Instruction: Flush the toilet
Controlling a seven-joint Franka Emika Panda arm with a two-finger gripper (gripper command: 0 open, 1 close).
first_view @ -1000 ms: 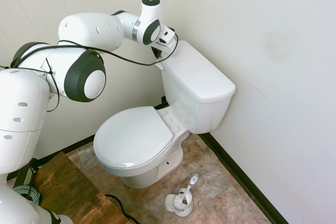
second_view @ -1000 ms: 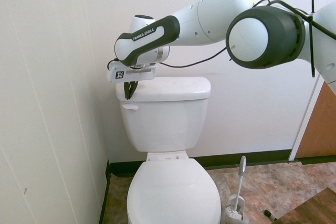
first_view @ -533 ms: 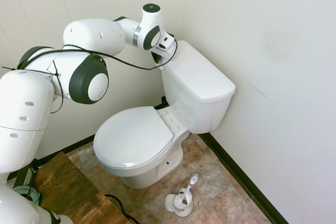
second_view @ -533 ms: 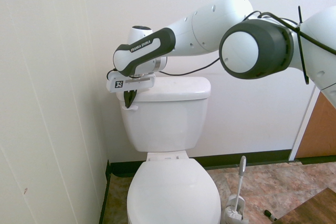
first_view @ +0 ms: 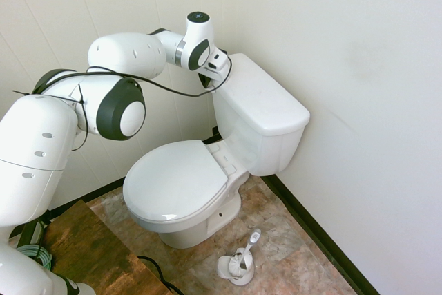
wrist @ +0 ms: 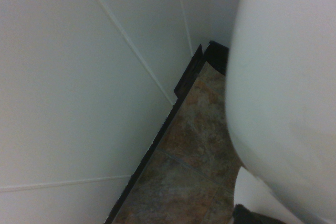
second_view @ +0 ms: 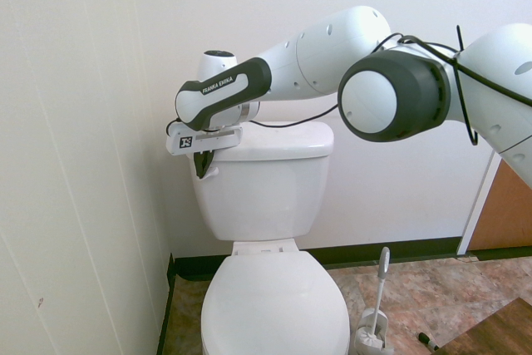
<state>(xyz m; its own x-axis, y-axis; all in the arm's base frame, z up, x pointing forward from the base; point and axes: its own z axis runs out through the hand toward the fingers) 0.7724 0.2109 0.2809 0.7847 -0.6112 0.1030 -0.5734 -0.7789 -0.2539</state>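
"FRANKA EMIKA" printed on my forearm. My pincer point(second_view: 202, 165) pinched closed, empty, at flush lever on toilet point(second_view: 262, 197) tank corner. Toilet in white-walled corner, brown tile floor point(first_view: 276, 240).

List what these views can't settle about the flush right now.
- Small white flush lever: hidden behind the shut black gripper in the second exterior view, behind the arm in the first; contact unclear.
- Glossy white ceramic toilet: bowl front cut off by that view's bottom edge.
- Wrist view: room wall, tile floor and blurred white toilet surface.
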